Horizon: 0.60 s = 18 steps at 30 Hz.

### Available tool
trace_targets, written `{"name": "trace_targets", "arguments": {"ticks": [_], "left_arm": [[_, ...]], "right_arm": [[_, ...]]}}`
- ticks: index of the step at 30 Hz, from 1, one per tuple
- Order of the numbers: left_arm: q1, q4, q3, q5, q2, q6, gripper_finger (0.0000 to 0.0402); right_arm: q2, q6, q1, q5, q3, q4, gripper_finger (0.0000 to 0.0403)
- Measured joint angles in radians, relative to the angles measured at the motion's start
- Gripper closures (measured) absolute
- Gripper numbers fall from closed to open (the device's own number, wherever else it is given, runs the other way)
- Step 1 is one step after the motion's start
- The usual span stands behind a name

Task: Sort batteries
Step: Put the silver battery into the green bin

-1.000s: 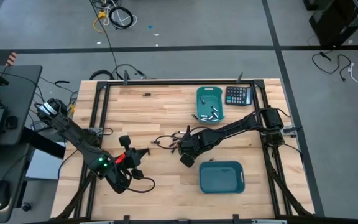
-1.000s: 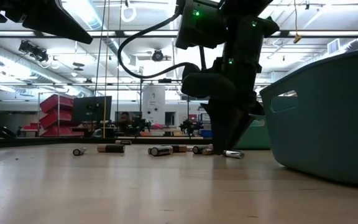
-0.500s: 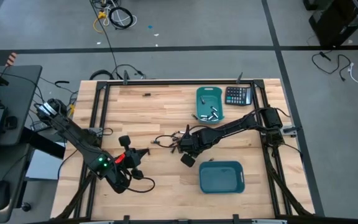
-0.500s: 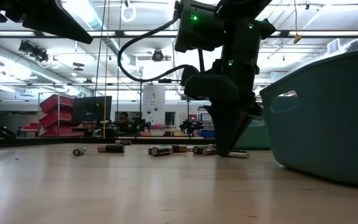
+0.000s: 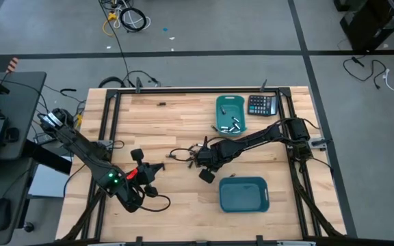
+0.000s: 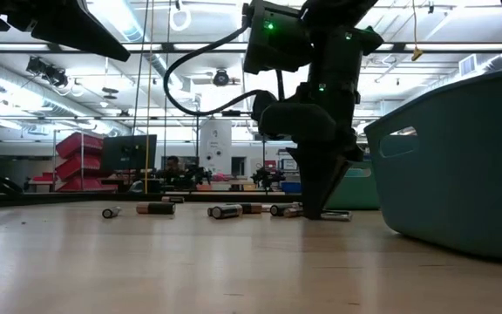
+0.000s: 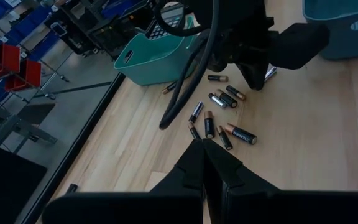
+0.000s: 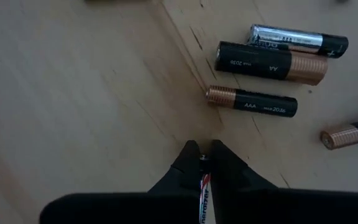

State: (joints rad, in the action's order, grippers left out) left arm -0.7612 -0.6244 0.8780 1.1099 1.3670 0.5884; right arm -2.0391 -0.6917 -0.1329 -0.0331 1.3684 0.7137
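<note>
Right now the right gripper (image 5: 198, 160) is down at the table (image 5: 176, 123) mid-centre, at the edge of the loose batteries (image 5: 183, 156), fingers pinched narrow on one silvery battery (image 8: 203, 193) that shows as a thin strip with red lettering between the tips in the right wrist view. Low view has those tips (image 6: 314, 208) at the wood, a silvery cell (image 6: 335, 215) lying just beside them on the right. Just ahead of the grip lie three cells close together: a silver-black one (image 8: 297, 40), a black-and-copper AA (image 8: 271, 65) touching it, and a black-and-copper AAA (image 8: 252, 101) a little apart. Another copper-ended cell (image 8: 350, 133) sits off to the side. Far teal bin (image 5: 230, 114) at far right already holds several silvery cells (image 5: 234, 125); black calculator (image 5: 262, 105) just right of it. Near teal bin (image 5: 244, 194) sits near-right of the gripper; cannot tell its contents. Left gripper (image 5: 154, 169) waits near-left, fingers (image 7: 194, 163) pressed together on nothing, facing the scatter of cells (image 7: 219, 118) from well apart.
</note>
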Motion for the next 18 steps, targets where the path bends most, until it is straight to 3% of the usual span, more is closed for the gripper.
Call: {"name": "trace_targets", "arguments": {"ticks": [15,18], "left_arm": [[0.0,0.001,0.0,-0.005,0.0,0.019,0.0402],[0.0,0.002,0.0,-0.046,0.0,0.025,0.0402]], "right_arm": [[0.059,0.069,-0.002,-0.03,0.037,0.011,0.04],[0.066,0.112,-0.015,-0.029,0.037,0.013,0.0401]]}}
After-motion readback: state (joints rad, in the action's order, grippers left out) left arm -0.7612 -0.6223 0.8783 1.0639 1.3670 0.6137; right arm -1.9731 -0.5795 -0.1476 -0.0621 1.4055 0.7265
